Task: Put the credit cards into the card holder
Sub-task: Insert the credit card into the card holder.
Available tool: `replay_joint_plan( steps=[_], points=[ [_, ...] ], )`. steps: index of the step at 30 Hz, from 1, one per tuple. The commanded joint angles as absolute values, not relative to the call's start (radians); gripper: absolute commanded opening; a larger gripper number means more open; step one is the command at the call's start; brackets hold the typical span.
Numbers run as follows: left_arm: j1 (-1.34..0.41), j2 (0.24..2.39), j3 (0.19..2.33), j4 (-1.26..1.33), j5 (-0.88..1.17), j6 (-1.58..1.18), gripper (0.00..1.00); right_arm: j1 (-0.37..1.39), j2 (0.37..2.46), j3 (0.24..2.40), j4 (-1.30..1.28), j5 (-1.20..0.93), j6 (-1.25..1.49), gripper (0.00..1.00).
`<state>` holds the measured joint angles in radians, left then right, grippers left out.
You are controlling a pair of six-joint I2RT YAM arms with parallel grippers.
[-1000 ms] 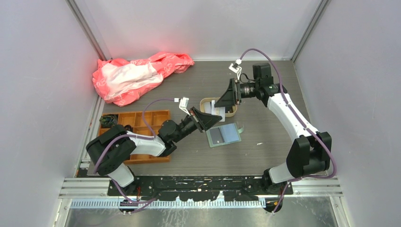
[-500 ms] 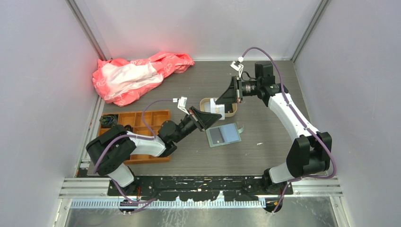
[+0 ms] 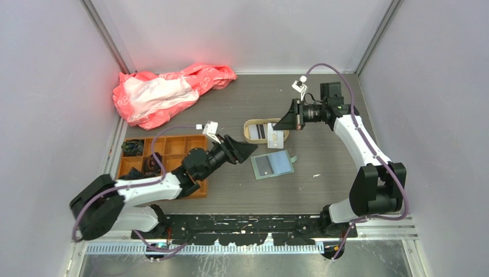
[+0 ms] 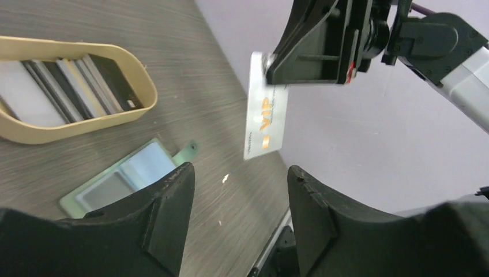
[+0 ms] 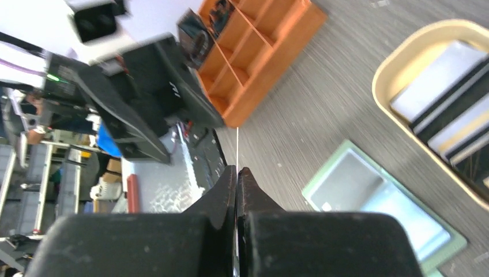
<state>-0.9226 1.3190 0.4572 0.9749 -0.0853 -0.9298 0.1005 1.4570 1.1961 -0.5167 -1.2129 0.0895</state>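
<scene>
A white card (image 4: pixel 265 118) printed with "VIP" is held at its upper corner by the right pincer (image 3: pixel 279 127), whose jaws are pressed fully together on it; seen from that wrist, the card shows only as a thin edge between the closed fingertips (image 5: pixel 225 184). The card is carried upright in the air, above the middle of the table (image 3: pixel 323 150), and its lower edge appears to hang clear of the surface, though the overhead view is too flat for this to be certain. The left pincer (image 3: pixel 249 149) is held with its jaws parted wide and nothing is gripped between them; it is pointed towards the raised card. The card holder (image 3: pixel 273 165) is laid open and flat near the middle of the table, its clear pockets facing up, a little nearer the near edge than the beige tray (image 3: pixel 249 131). Other cards (image 4: pixel 69 86), dark and pale, are stacked overlapping inside that tray. An orange compartment tray (image 3: pixel 173 145) is set along the left edge of the table, and a crumpled pink bag (image 3: pixel 161 92) is left in the far left corner.
</scene>
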Motion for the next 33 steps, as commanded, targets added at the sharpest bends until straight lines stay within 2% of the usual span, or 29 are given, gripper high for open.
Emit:
replay_joint_plan(
  steps=[1, 9, 15, 24, 33],
  points=[
    [-0.917, 1.129, 0.568, 0.406, -0.151, -0.767, 0.62, 0.103, 1.407, 1.133, -0.681, -1.102, -0.158, 0.01],
    [-0.897, 1.062, 0.457, 0.390, -0.145, -0.955, 0.61, 0.104, 1.395, 0.926, -0.572, -0.971, -0.101, 0.01],
    [-0.895, 1.179, 0.486, 0.379, -0.064, -1.063, 0.55, 0.105, 1.417, 0.824, -0.399, -0.945, 0.047, 0.01],
    [-0.896, 1.378, 0.537, 0.362, -0.007, -1.158, 0.45, 0.105, 1.467, 0.782, -0.277, -0.810, 0.218, 0.01],
    [-0.893, 1.575, 0.667, 0.275, 0.056, -1.186, 0.46, 0.123, 1.470, 0.746, -0.209, -0.638, 0.355, 0.01]
  ],
)
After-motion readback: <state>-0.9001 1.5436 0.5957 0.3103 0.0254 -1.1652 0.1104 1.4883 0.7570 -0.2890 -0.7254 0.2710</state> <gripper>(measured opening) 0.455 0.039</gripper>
